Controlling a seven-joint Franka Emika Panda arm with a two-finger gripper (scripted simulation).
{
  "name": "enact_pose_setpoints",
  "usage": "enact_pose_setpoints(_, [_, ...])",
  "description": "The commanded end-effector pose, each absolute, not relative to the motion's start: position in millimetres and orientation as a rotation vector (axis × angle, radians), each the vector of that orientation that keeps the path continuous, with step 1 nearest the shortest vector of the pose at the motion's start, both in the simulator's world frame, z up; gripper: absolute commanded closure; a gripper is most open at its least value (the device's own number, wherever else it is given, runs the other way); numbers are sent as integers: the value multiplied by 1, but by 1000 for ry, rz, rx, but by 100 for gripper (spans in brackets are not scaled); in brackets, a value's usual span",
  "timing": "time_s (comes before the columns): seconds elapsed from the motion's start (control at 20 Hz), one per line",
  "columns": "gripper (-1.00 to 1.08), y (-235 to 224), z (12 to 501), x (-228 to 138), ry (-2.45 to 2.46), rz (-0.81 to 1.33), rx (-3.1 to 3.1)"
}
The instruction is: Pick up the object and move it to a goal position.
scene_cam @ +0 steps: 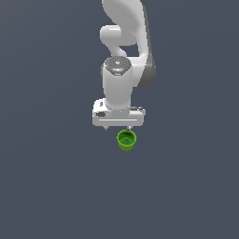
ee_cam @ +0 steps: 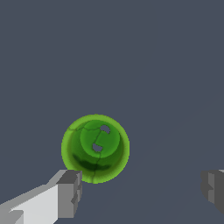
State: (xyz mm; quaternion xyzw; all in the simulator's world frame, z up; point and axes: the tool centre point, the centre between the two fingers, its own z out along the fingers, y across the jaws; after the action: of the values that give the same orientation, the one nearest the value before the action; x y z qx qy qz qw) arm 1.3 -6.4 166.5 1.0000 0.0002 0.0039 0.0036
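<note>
While the gripper (ee_cam: 140, 192) hangs wide open w/ nothing held, the green cup (ee_cam: 95, 148) sits upright on the grey floor (scene_cam: 46, 186), just beside one finger (ee_cam: 70, 192), not btwn them. Grasp, lift, carry all left; no goal marker visible.

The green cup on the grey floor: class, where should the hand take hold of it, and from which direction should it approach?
Grip the green cup across its flared rim, coming straight down from above. It stands upright with its mouth facing up, round and tapered, so opposite sides of the wall offer matching contact. The hand is open, but the cup sits off its centre line, so it probably needs shifting first.
</note>
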Motion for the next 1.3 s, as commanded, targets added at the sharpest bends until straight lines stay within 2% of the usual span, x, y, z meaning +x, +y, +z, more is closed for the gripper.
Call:
enact_pose_setpoints(0.0, [-20,-6,166,1,1,12,3134])
enact_pose_setpoints(0.65, [-20,-10,166,3,13,0,3124])
enact_pose_setpoints(1.25, [-20,-5,155,11,244,-73,3148])
